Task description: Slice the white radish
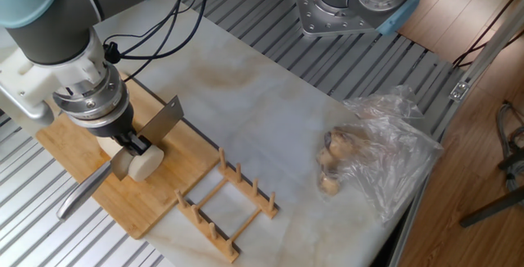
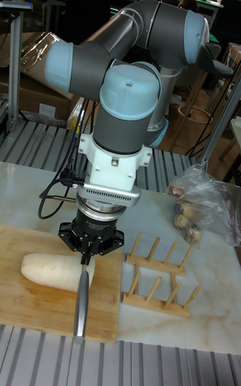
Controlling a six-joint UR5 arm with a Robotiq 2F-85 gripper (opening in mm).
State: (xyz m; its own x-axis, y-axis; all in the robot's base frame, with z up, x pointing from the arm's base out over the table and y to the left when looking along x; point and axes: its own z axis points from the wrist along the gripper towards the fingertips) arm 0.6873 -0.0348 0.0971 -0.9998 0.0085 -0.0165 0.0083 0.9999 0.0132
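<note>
The marble-patterned table [image 1: 270, 119] carries a bamboo cutting board [image 1: 168, 189] at its left end, a wooden slotted rack [image 1: 229, 203] just beside the board, and, well apart at the right, a clear plastic bag [image 1: 385, 156] of brownish lumps. The grey-and-blue arm [image 2: 127, 57] reaches down over the board, its gripper [image 2: 86, 246] clamped tight on the flat blade of a knife [image 1: 155, 124] that stands on edge. The white radish [image 2: 53, 271] lies on the board directly below the gripper, its cut round end [image 1: 146, 163] facing the rack.
</note>
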